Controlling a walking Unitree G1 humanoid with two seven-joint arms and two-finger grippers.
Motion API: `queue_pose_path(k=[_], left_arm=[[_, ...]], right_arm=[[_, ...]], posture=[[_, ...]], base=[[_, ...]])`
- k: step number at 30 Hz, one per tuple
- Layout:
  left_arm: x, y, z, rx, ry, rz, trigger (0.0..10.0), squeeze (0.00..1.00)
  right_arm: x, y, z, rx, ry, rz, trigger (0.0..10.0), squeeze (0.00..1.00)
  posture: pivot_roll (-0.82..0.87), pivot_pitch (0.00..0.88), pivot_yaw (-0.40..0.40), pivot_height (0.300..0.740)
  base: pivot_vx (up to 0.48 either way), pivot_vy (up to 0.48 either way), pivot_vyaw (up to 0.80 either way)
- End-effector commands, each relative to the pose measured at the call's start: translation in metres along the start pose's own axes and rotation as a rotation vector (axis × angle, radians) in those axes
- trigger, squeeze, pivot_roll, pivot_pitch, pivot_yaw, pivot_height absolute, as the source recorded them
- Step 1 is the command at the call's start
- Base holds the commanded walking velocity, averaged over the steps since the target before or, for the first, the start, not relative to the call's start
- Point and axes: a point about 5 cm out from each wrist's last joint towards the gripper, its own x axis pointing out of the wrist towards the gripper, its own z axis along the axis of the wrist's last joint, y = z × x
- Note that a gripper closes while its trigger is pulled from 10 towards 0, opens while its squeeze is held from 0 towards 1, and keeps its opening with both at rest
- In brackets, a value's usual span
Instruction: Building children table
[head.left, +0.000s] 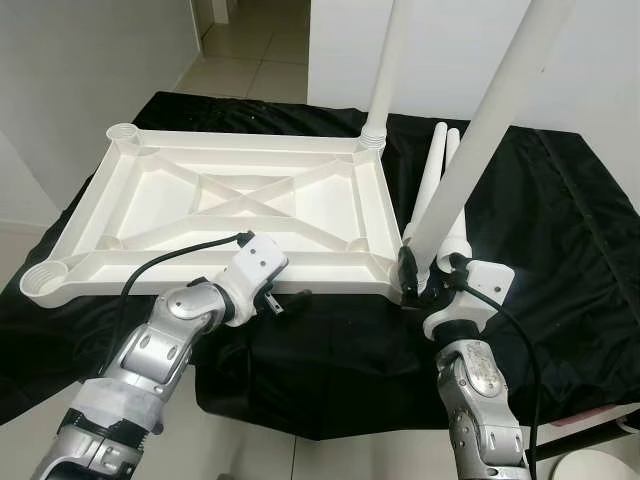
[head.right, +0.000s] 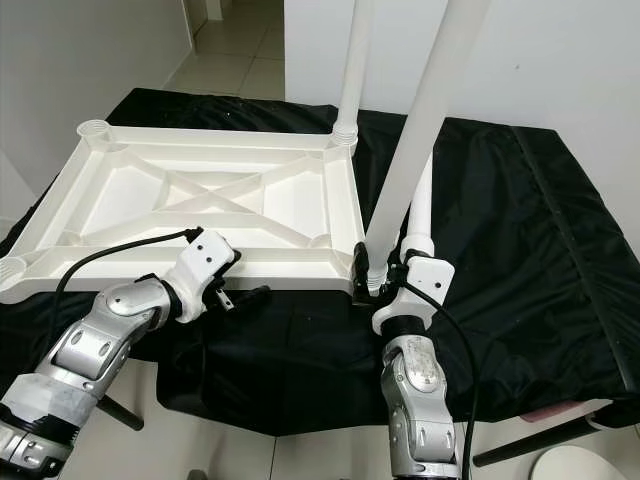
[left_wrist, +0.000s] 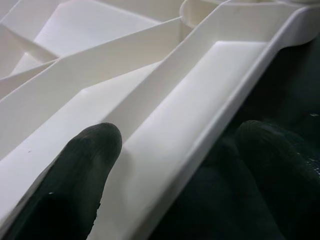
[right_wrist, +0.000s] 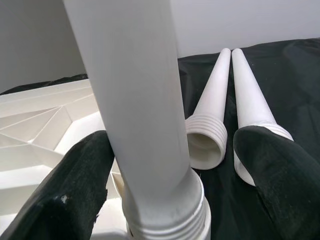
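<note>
Upturned white plastic tabletop on black-draped surface: left gripper jaws spread astride its 6 o'clock rim, right gripper jaws spread around near-upright leg at its 4 o'clock corner, second leg upright at 1 o'clock, two spare legs lying beside.

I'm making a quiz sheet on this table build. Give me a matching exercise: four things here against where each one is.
Things:
1. left pincer
2. right pincer
3. two loose legs
4. far leg

Places:
A. lying side by side on the black cloth
B. standing in the tabletop's far right corner
C. at the tabletop's near edge
D. around the leg at the near right corner

Pairs: 1-C, 2-D, 3-A, 4-B
</note>
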Motion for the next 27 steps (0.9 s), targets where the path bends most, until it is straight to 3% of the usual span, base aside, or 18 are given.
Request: queue_pose_path(k=[1, 14, 22, 25, 27], left_arm=[[0.0, 0.007, -0.008, -0.011, 0.047, 0.063, 10.0, 0.0], [0.005, 0.013, -0.009, -0.019, 0.067, 0.086, 10.0, 0.0], [0.009, 0.021, -0.013, -0.056, 0.104, 0.134, 10.0, 0.0], [0.009, 0.022, -0.014, -0.062, 0.109, 0.141, 10.0, 0.0], [0.012, 0.032, -0.015, -0.064, 0.142, 0.214, 10.0, 0.0]], right_arm=[[-0.007, -0.006, -0.001, 0.013, 0.004, -0.028, 10.0, 0.0], [-0.008, 0.007, 0.009, 0.098, -0.044, 0.101, 10.0, 0.0], [-0.03, 0.013, -0.002, 0.109, 0.066, 0.28, 10.0, 0.0], [-0.032, 0.012, -0.003, 0.107, 0.074, 0.288, 10.0, 0.0], [-0.03, 0.006, -0.003, 0.097, 0.069, 0.259, 10.0, 0.0]], posture=[[-0.01, 0.089, 0.001, 0.74], [-0.03, 0.09, 0.005, 0.74], [-0.04, 0.091, 0.009, 0.74], [-0.04, 0.091, 0.009, 0.74], [-0.04, 0.089, 0.014, 0.74]], base=[[0.0, 0.0, 0.0], [0.0, 0.0, 0.0], [0.0, 0.0, 0.0], [0.0, 0.0, 0.0], [0.0, 0.0, 0.0]])
